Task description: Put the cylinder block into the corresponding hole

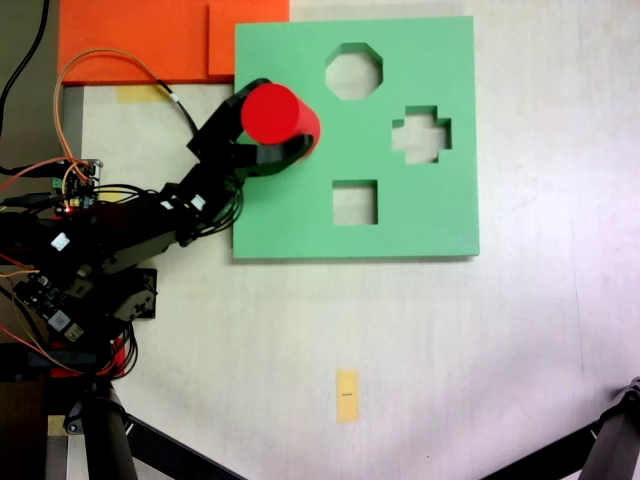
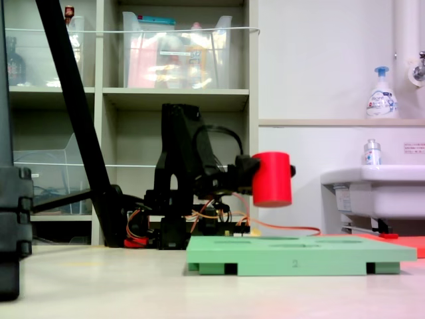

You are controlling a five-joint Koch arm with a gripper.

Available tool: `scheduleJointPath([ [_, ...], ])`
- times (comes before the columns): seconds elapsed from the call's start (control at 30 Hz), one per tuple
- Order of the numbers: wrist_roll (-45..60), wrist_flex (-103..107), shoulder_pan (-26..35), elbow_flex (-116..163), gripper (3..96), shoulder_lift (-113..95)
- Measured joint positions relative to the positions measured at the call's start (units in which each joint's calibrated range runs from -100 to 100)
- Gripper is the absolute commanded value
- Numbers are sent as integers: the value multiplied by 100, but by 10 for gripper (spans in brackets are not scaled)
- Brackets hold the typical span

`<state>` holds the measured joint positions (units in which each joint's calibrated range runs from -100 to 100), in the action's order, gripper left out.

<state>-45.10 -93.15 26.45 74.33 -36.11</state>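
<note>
The red cylinder block (image 1: 277, 113) (image 2: 271, 178) hangs upright in the air, with my gripper (image 1: 268, 128) (image 2: 263, 178) shut on its sides. Seen from above in the first exterior view, it covers the round hole at the left of the green foam board (image 1: 420, 215), so the hole itself is hidden. The second exterior view shows the block's flat bottom well above the board's top (image 2: 299, 251), not touching it.
The board also has an octagonal cutout (image 1: 353, 71), a cross cutout (image 1: 421, 134) and a square cutout (image 1: 354, 202). Orange sheets (image 1: 140, 40) lie at the top left of the first exterior view. Wires and a circuit board (image 1: 82, 188) sit by the arm's base.
</note>
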Motion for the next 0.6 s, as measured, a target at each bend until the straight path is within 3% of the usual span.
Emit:
scheduleJointPath([
  [0.6, -127, 0, 83, 676, 384, 561],
])
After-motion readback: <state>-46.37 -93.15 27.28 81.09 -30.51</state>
